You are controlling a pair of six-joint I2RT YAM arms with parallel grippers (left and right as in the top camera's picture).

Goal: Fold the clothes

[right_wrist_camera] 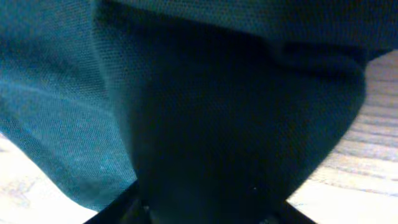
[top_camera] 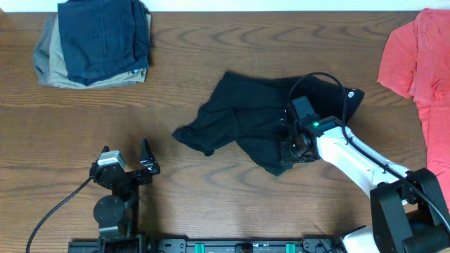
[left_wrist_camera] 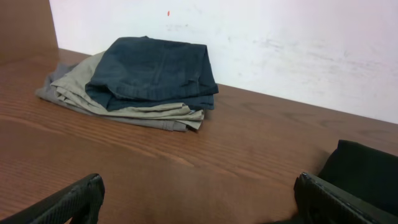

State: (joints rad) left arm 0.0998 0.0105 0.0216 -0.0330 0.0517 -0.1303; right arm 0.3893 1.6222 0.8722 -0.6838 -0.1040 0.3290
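right gripper down in the black shirt, left gripper standing wide

i am watching the black shirt (top_camera: 246, 119) lying crumpled on the surface (top_camera: 211, 63), directly under and around the right gripper (top_camera: 294, 147), with most of its cloth spreading away from that gripper toward the left arm's side. through the right wrist camera dark fabric is filling almost the whole view and bunching down between the fingers, but i cannot tell whether they are actually clamping it. the left gripper (top_camera: 126, 156) is sitting released, jaws wide apart, holding nothing, well apart from the shirt. a folded navy and khaki pile (top_camera: 95, 42) is lying ahead of the left gripper, toward the far edge. a coral-red shirt (top_camera: 415, 56) is lying beyond the right gripper, on its outer side.
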